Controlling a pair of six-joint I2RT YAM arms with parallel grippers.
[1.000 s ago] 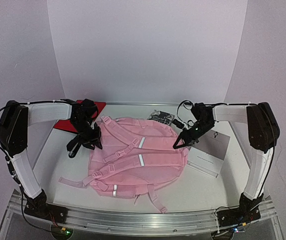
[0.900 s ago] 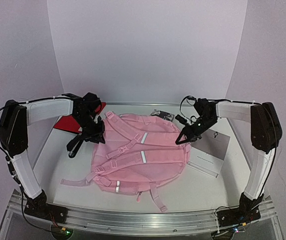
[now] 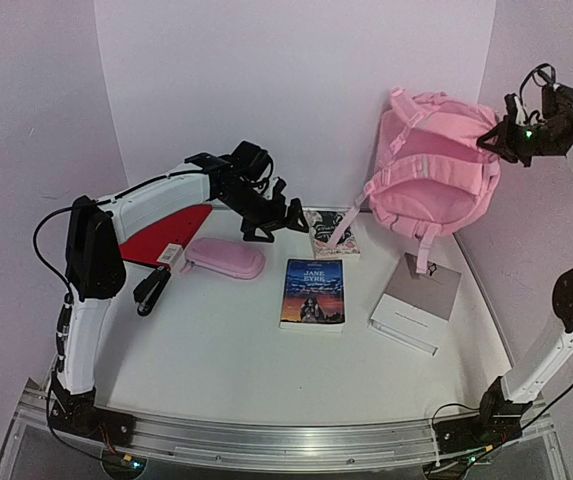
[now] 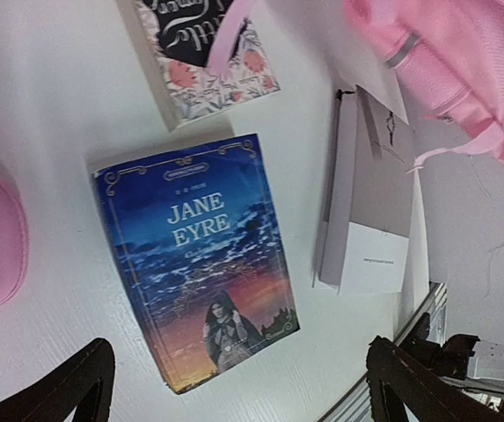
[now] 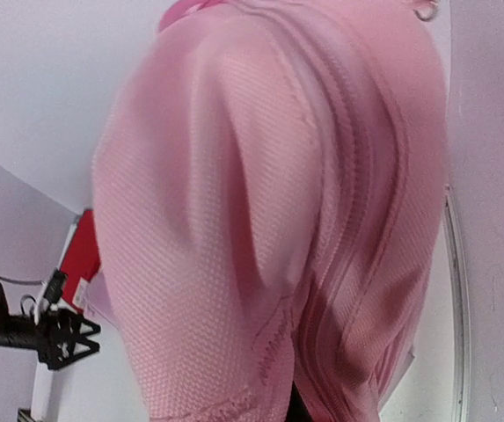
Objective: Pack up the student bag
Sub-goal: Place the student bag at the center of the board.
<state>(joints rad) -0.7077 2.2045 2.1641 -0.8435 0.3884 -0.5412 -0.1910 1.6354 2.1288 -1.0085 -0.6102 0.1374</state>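
The bag [image 3: 431, 175] has risen off the table [image 3: 216, 350], apparently pinched by the right gripper [image 3: 496, 140]; the left gripper [image 3: 278, 226] hovers spread above a book [image 4: 194, 255].

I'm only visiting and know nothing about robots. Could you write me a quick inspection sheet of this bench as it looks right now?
Surface: white table, no spills seen.
Job's things: student bag hangs in the air at the far right, a strap trailing down over the floral book.
Clutter: Jane Eyre book, grey box, pink pouch, red folder, black tool, all lying flat.
Grippers: left gripper open, holding nothing; right gripper shut on the bag.
Cables: black cable loops beside the left arm; another loops at the right wrist.
Surroundings: plain white backdrop; nothing else seen.
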